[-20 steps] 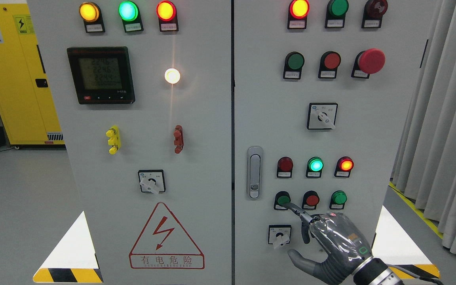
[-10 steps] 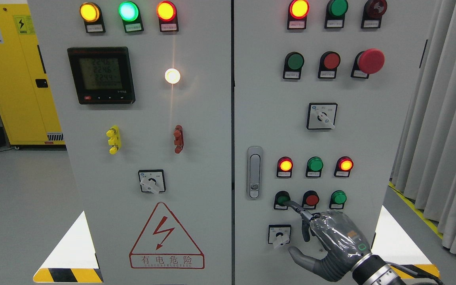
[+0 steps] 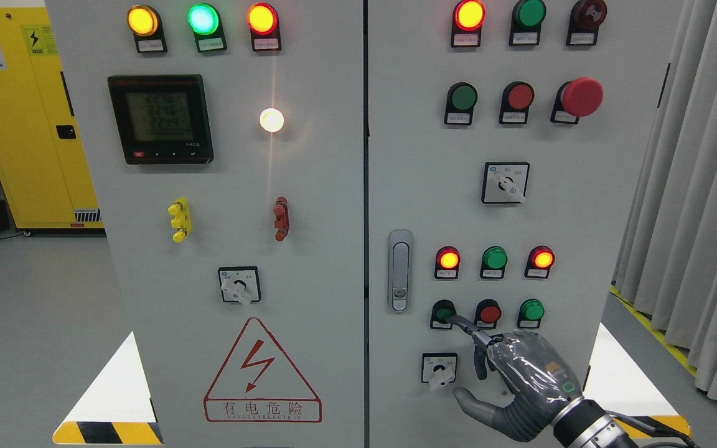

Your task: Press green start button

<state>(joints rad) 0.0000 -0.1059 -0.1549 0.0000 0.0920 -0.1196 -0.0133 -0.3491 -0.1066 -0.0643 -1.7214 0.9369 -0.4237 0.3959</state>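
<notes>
The green button (image 3: 442, 310) is the leftmost of three in the lower row of the right cabinet door (image 3: 421, 186), beside a red button (image 3: 489, 313) and another green button (image 3: 531, 310). My right hand (image 3: 523, 379) comes in from the lower right. Its index finger (image 3: 464, 325) is stretched out with the tip on the green button; the other fingers are curled and the thumb sticks out below. It holds nothing. Above the buttons, the left lamp (image 3: 448, 259) and right lamp (image 3: 542, 258) glow red, and the middle green lamp (image 3: 494, 257) is dark.
A rotary switch (image 3: 439, 368) sits just left of my hand, and a door latch (image 3: 400, 270) is further left. Upper buttons, a red mushroom stop (image 3: 581, 96) and another rotary switch (image 3: 505, 182) are above. Curtains (image 3: 694, 186) hang at the right; a yellow cabinet (image 3: 22, 112) stands at the far left.
The middle green lamp above the buttons has gone dark and the left red lamp has lit. My right hand has stayed with its index finger on the green button.
</notes>
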